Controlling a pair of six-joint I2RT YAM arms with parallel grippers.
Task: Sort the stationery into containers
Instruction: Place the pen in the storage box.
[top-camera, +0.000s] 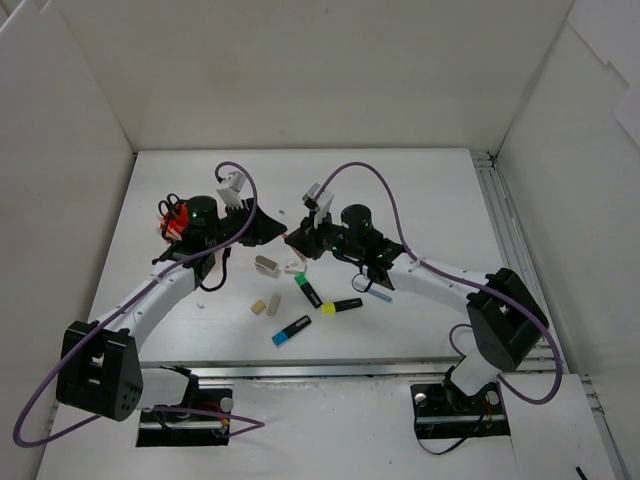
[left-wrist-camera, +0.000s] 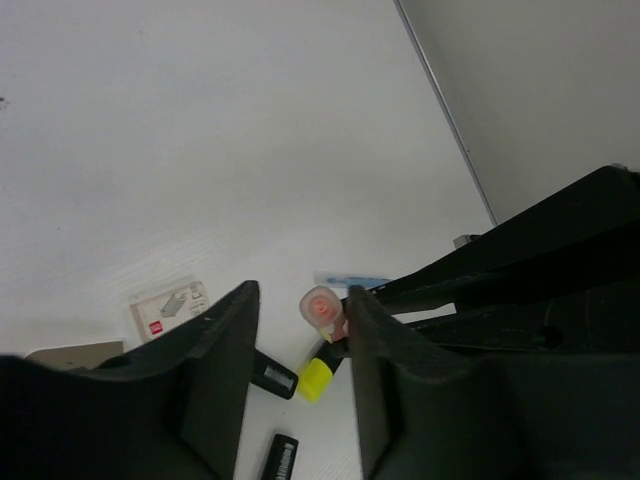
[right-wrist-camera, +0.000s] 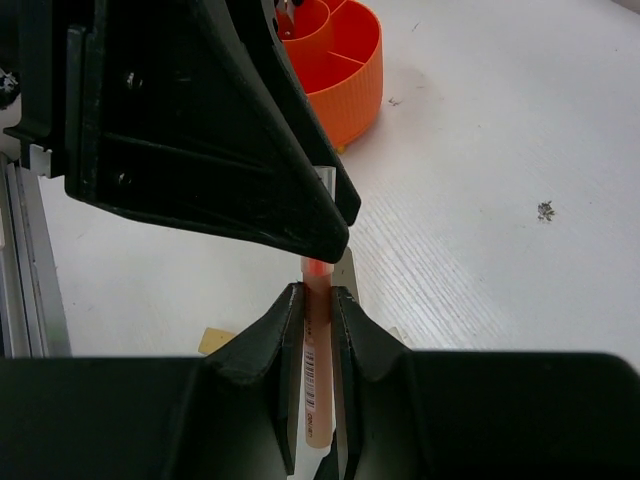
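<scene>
I keep the right gripper (right-wrist-camera: 317, 295) clamped on the pink pen (right-wrist-camera: 316, 372), low centre, its tip between the parted jaws of the left gripper (left-wrist-camera: 300, 295), presumably a handover toward the orange holder (right-wrist-camera: 350, 70) at top.

Soft, even light fills the white enclosure. It washes the table (left-wrist-camera: 200, 150) beyond the fingers of the left gripper (left-wrist-camera: 302, 290) nearly featureless, and those fingers show as dark, blurred near-silhouettes. The fingers of the right gripper (right-wrist-camera: 317, 292) are just as black and soft-edged, the pink pen (right-wrist-camera: 316, 350) between them is fairly sharp, and faint diffuse shadow greys the table beside their tips.
</scene>
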